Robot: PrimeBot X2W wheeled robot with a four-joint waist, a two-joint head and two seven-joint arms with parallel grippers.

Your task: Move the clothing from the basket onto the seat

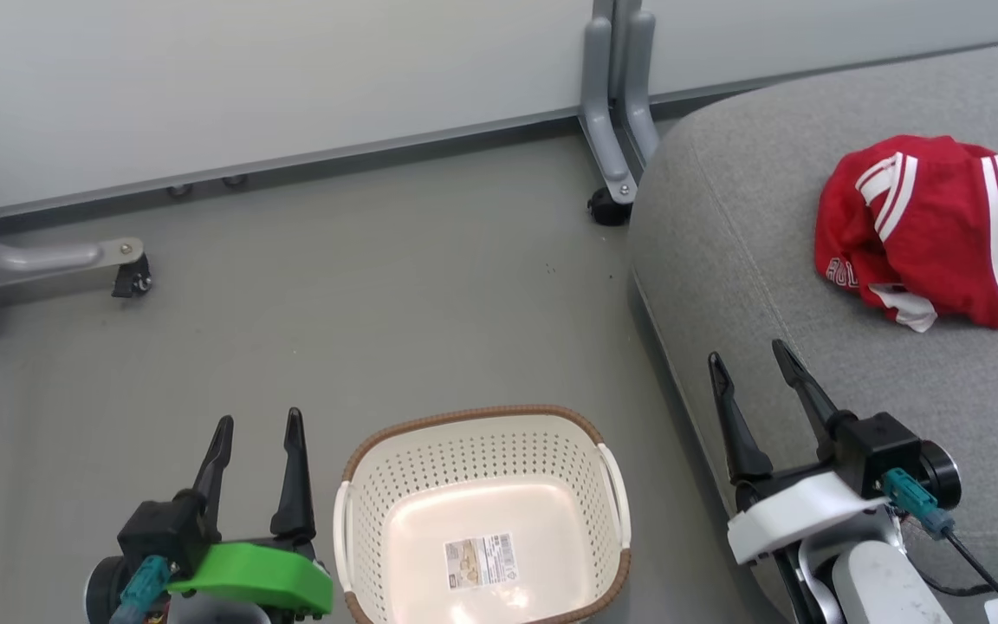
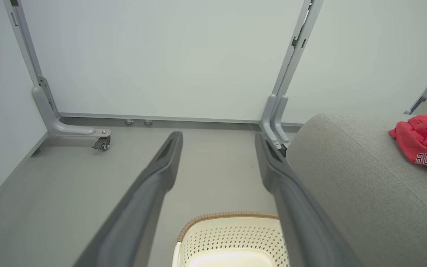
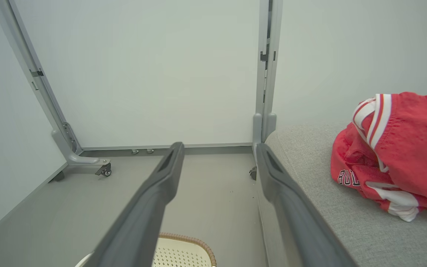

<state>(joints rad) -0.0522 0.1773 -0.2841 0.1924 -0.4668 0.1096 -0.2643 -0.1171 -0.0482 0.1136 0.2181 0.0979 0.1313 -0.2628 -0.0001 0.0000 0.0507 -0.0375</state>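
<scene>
Grey floor (image 1: 378,303), pale wheeled partition panels (image 1: 248,78), grey seat (image 1: 750,260) bearing red clothing (image 1: 932,225)

Basket (image 1: 464,455) sits on the floor (image 1: 378,286), front and centre, a sticker (image 1: 482,562) lying in it. Left claw (image 1: 260,418) is just left of it, right claw (image 1: 747,351) is to its right, over the seat (image 1: 750,260) edge. Clothing (image 1: 923,230) lies on the seat, beyond that claw. Wall (image 1: 291,78) stands behind.

grey floor (image 1: 378,329), pale partition panels (image 1: 248,78) along the far side, grey metal foot (image 1: 605,130) with black caster (image 1: 608,209) far right of centre, second foot (image 1: 66,256) and second caster (image 1: 132,282) far left (both casters on the floor)
</scene>
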